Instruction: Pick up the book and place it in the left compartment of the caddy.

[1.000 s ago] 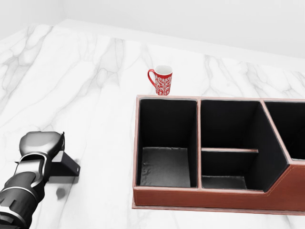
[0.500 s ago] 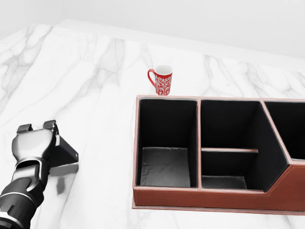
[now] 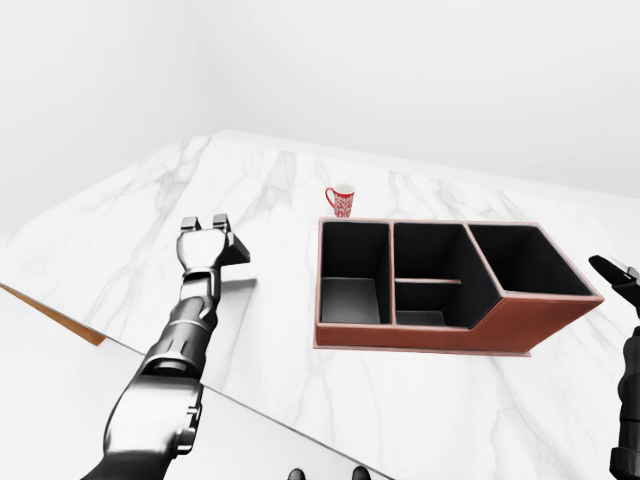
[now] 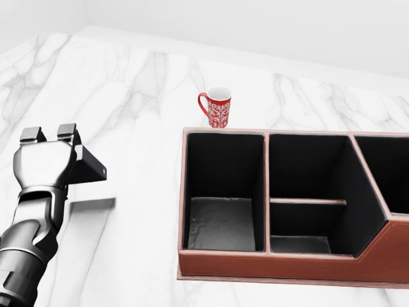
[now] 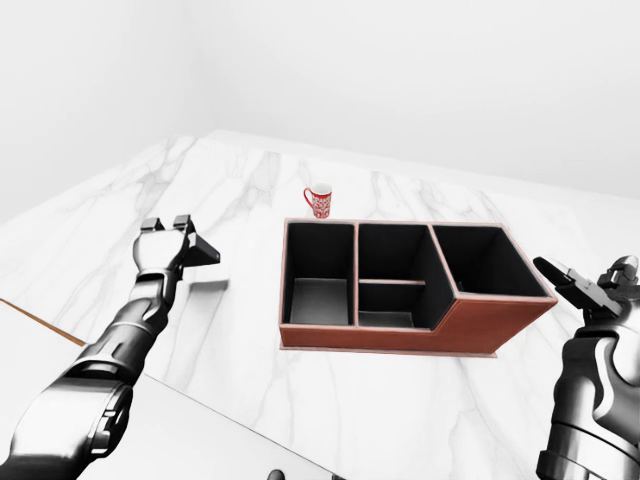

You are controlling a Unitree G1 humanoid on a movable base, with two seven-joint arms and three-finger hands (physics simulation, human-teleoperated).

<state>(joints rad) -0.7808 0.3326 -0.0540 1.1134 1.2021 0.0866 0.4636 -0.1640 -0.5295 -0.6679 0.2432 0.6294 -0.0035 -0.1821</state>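
Observation:
A thin dark book (image 4: 89,167) hangs above the white marble counter, left of the caddy, and casts a grey shadow (image 4: 86,208) beneath itself. My left hand (image 4: 48,153) is shut on the book's left end, fingers pointing toward the top of the head view. The brown caddy (image 4: 268,262) has black-lined compartments; its left compartment (image 4: 223,192) holds nothing. My right hand (image 5: 585,290) hovers open at the right edge of the right-eye view, just right of the caddy's tall end, with nothing in it.
A red patterned mug (image 4: 218,107) stands on the counter, touching or nearly touching the caddy's top rim above the left compartment. The counter's near edge (image 3: 50,315) runs diagonally across the lower left of the left-eye view. A pale wall backs the counter.
My left hand has risen toward the top of the head view with the book, which now hangs off the counter over its shadow. Caddy and mug have not moved.

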